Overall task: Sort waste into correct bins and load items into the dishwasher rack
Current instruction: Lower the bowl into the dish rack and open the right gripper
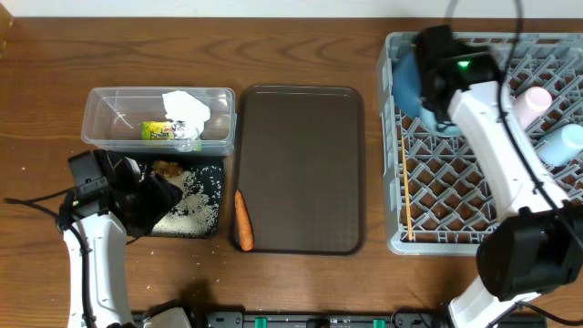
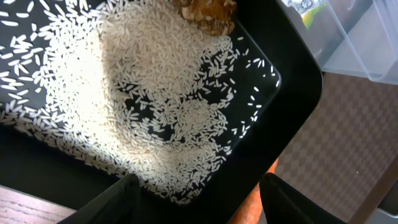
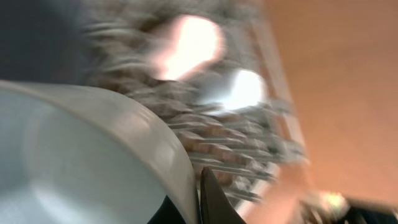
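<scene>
My left gripper (image 1: 150, 202) (image 2: 199, 199) is open and empty, low over the near corner of the black tray (image 1: 215, 182) (image 2: 292, 106). The tray holds white rice (image 1: 196, 208) (image 2: 143, 93) and a brown food piece (image 1: 167, 168) (image 2: 208, 12). An orange carrot (image 1: 243, 223) (image 2: 258, 202) lies on the dark brown serving tray (image 1: 301, 164), beside that corner. My right gripper (image 1: 435, 100) (image 3: 196, 199) is shut on the rim of the blue bowl, over the grey rack (image 1: 455, 200).
The clear tub (image 1: 100, 128) holds a white napkin (image 1: 187, 107) and a yellow-green wrapper (image 1: 159, 130). In the rack are a pink cup (image 1: 533, 102), a light-blue cup (image 1: 565, 141) and chopsticks (image 1: 405, 191) along its left side. The right wrist view is blurred.
</scene>
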You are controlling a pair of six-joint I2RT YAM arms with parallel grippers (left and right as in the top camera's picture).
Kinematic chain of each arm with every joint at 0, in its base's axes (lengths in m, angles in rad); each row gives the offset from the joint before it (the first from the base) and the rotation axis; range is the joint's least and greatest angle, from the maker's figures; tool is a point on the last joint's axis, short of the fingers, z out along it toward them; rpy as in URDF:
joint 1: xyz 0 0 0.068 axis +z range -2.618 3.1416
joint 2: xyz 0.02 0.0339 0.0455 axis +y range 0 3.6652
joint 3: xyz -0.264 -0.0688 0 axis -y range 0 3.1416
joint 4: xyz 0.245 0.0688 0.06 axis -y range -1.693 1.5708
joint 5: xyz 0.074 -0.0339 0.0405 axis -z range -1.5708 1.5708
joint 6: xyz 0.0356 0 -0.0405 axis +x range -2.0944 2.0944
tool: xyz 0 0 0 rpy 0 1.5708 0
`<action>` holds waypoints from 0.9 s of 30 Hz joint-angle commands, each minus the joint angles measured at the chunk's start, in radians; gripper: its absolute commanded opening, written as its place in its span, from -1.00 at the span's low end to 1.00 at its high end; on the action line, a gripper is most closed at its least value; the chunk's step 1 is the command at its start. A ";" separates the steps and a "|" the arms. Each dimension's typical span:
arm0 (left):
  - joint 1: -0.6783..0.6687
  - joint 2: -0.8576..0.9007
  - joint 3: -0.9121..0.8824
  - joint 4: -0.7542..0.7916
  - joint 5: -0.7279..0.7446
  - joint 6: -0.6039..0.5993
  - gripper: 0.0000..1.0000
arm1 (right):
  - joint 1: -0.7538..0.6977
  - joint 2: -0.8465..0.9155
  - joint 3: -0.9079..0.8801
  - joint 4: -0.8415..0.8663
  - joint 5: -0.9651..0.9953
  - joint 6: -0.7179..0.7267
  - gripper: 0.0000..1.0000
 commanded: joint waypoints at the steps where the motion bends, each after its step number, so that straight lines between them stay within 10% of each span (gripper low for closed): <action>1: 0.005 0.002 0.003 -0.002 -0.013 0.018 0.26 | -0.066 -0.026 -0.017 -0.060 0.287 0.314 -0.98; 15: 0.005 0.002 0.003 -0.002 -0.013 0.018 0.26 | -0.202 -0.024 -0.247 0.085 0.470 0.402 -0.98; 27: 0.005 0.002 0.003 -0.002 -0.013 0.018 0.25 | -0.214 -0.024 -0.422 0.416 0.370 0.186 -0.98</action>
